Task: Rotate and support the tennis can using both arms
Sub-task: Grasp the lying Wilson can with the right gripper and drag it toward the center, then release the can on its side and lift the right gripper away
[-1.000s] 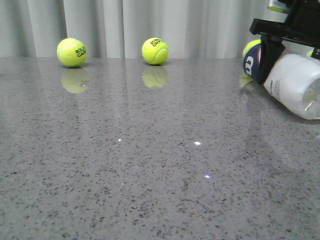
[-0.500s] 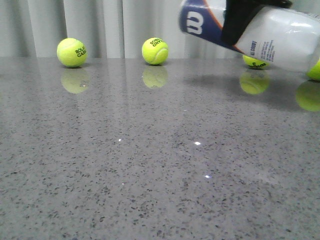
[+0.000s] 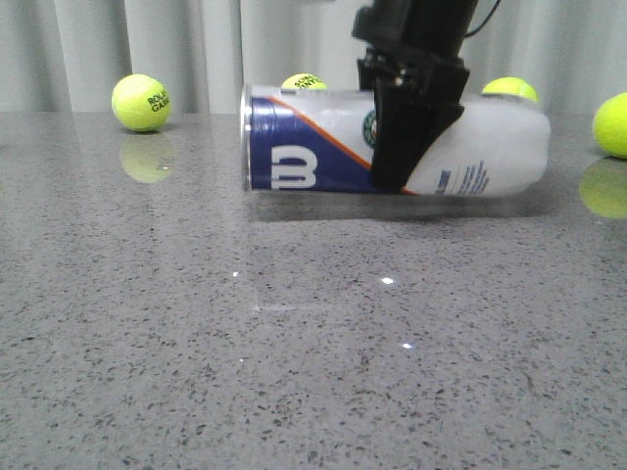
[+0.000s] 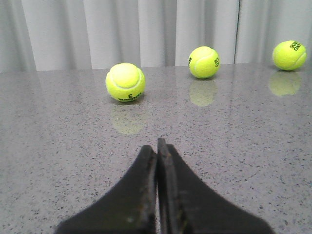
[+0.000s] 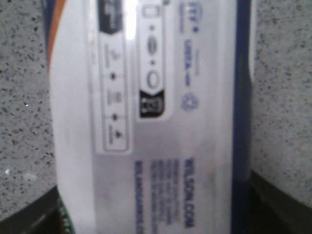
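Right end effector (image 3: 397, 181) comes down from 12 o'clock, clamped across the can (image 3: 323, 147) at mid-length. Can lies horizontal at the tabletop (image 3: 294, 372), centre of front view; navy end with white "W" points to 9 o'clock, pale end to 3 o'clock. Whether it touches the surface: cannot tell. Left end effector (image 4: 157, 146) low over the tabletop, fingers pressed together, holding nothing. Yellow balls (image 3: 141, 102) along the far edge, from 10 to 2 o'clock, apart from the can.

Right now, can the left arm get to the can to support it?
Probably yes: the can hangs sideways in the right tool, its W end free. The left tool is shut and holds nothing, with bare table ahead.
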### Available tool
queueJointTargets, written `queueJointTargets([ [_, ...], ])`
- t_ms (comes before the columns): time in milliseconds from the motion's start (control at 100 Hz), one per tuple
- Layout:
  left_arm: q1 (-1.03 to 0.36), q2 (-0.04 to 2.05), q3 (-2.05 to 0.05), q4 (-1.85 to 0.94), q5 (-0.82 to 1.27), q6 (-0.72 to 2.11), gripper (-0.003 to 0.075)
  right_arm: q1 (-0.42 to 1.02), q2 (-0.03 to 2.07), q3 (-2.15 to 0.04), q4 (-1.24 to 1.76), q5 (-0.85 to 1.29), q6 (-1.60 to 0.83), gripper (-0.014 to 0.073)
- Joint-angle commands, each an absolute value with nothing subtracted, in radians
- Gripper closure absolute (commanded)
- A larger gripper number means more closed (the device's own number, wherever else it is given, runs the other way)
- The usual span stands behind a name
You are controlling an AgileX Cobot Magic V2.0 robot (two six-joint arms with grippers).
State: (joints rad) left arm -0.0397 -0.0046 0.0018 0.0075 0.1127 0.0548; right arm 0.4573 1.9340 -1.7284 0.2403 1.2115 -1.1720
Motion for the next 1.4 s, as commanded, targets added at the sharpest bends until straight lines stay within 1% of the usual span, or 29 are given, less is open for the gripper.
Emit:
queueJointTargets([
  [0,-0.039,-0.039,0.046,0.000,0.038,0.055,0.0738,0.458,1.896,-1.758,0.259,1.201,-1.190,0.0391],
  [70,-0.039,-0.039,0.046,0.000,0.038,0.055,0.0738,0.458,1.898,-1.758,0.259,1.192,-1.190,0.0385],
  [120,-0.039,-0.039,0.046,0.000,0.038,0.055,0.0738,0.458,1.896,-1.758,0.259,1.187,-1.190,0.0352],
  [140,-0.039,-0.039,0.046,0.000,0.038,0.055,0.0738,0.458,1.896,-1.758,0.259,1.187,-1.190,0.0326],
  [190,-0.039,-0.039,0.046,0.000,0.038,0.055,0.0738,0.458,1.893,-1.758,0.259,1.194,-1.190,0.0237],
  [240,-0.039,-0.039,0.046,0.000,0.038,0.055,0.0738,0.458,1.892,-1.758,0.259,1.195,-1.190,0.0106],
  [260,-0.039,-0.039,0.046,0.000,0.038,0.055,0.0738,0.458,1.892,-1.758,0.259,1.195,-1.190,0.0074],
  [290,-0.039,-0.039,0.046,0.000,0.038,0.055,0.0738,0.458,1.892,-1.758,0.259,1.195,-1.190,-0.0003],
  [300,-0.039,-0.039,0.046,0.000,0.038,0.055,0.0738,0.458,1.892,-1.758,0.259,1.196,-1.190,-0.0003],
  [320,-0.039,-0.039,0.046,0.000,0.038,0.055,0.0738,0.458,1.892,-1.758,0.259,1.197,-1.190,-0.0058],
  [340,-0.039,-0.039,0.046,0.000,0.038,0.055,0.0738,0.458,1.892,-1.758,0.259,1.199,-1.190,-0.0074],
  [410,-0.039,-0.039,0.046,0.000,0.038,0.055,0.0738,0.458,1.892,-1.758,0.259,1.201,-1.190,-0.0047],
  [890,-0.039,-0.039,0.046,0.000,0.038,0.055,0.0738,0.458,1.871,-1.759,0.258,1.208,-1.190,-0.0050],
  [1230,-0.039,-0.039,0.046,0.000,0.038,0.055,0.0738,0.458,1.727,-1.759,0.217,1.255,-1.188,-0.0041],
  [1270,-0.039,-0.039,0.046,0.000,0.038,0.055,0.0738,0.458,1.704,-1.759,0.212,1.272,-1.188,-0.0017],
  [1320,-0.039,-0.039,0.046,0.000,0.038,0.055,0.0738,0.458,1.681,-1.759,0.206,1.276,-1.187,0.0039],
  [1370,-0.039,-0.039,0.046,0.000,0.038,0.055,0.0738,0.458,1.660,-1.759,0.206,1.277,-1.175,0.0135],
  [1390,-0.039,-0.039,0.046,0.000,0.038,0.055,0.0738,0.458,1.652,-1.759,0.206,1.277,-1.168,0.0188],
])
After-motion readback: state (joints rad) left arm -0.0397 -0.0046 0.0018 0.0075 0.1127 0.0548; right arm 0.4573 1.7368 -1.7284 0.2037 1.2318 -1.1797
